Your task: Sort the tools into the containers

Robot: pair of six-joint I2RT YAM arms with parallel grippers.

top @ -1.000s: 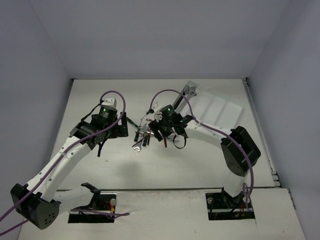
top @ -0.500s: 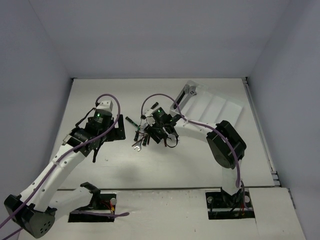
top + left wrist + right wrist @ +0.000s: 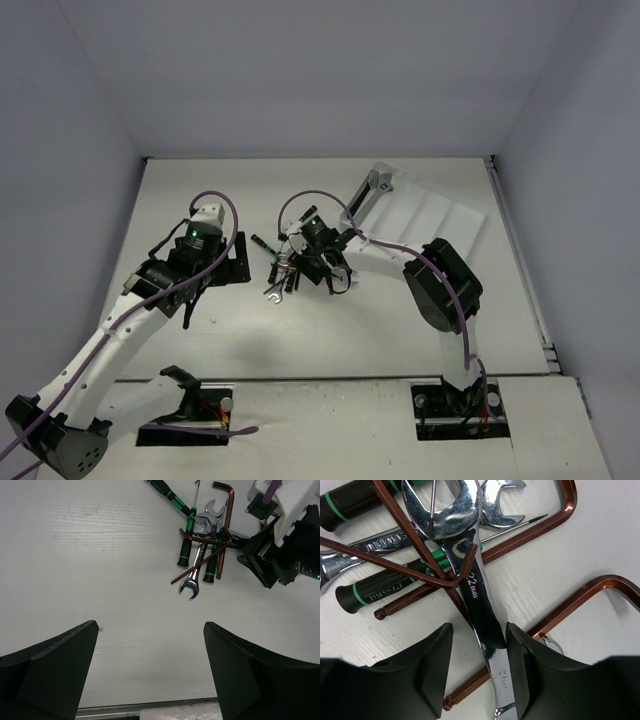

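Note:
A tangled pile of tools (image 3: 282,272) lies mid-table: silver open-end wrenches, green-and-black screwdrivers (image 3: 380,592) and reddish-brown hex keys (image 3: 555,520). My right gripper (image 3: 479,630) is down on the pile and straddles the shaft of the silver 22 mm wrench (image 3: 477,595). Its right finger is close against the shaft, and a gap shows on the left side. The left gripper (image 3: 150,630) hangs wide open over bare table, left of the pile (image 3: 202,545). The translucent white tray (image 3: 440,215) lies at the back right with the adjustable wrench (image 3: 372,190) in its leftmost compartment.
Grey walls close in the table on three sides. The left arm's black gripper (image 3: 228,268) sits a short way left of the pile. The right arm's elbow (image 3: 440,285) reaches over the table in front of the tray.
The right arm has moved down onto the pile, and its jaws have narrowed round the wrench shaft. The left arm has drawn back slightly, still wide open.

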